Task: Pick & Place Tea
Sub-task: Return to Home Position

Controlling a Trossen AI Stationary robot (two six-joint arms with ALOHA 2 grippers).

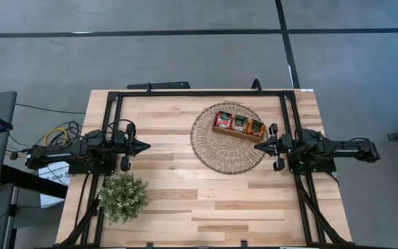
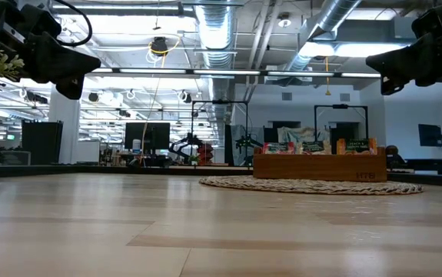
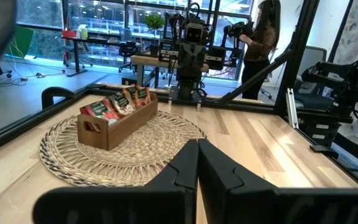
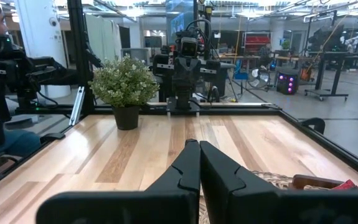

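Tea sachets (image 1: 239, 124) are standing on edge in a long wooden tray (image 1: 234, 133) with three compartments, which is lying right of the table's middle in the overhead view. Red wrappers are filling its left compartment, darker ones the middle, and orange ones the right.

Reading from the left, the left gripper (image 1: 145, 146) is hovering over the left side of the table (image 1: 185, 200). It is pointing right toward the centre, with its fingers pressed together on nothing. Just toward the near edge from it, a bushy potted plant (image 1: 123, 197) is sitting at the table's left corner. We are seeing no loose sachets on the bare wood between the plant and the tray.

Further right, a round woven mat (image 1: 212, 155) is lying under the tray. The tray's long axis is running roughly left to right, tilted so that its orange end is dipping toward the near side.

At the far right, the right gripper (image 1: 257, 146) is pointing left, likewise closed and holding nothing. Its tip is hanging over the mat's rim, just beside the tray's orange end. The tea is therefore lying between the two grippers, well apart from the left one and near the right.

From table height we are seeing both the left gripper (image 2: 90, 63) and the right gripper (image 2: 376, 63) raised well above the tabletop. The tea (image 2: 313, 146) is sitting below them.

We are judging the sorting finished, since every sachet in view is already in the tray.
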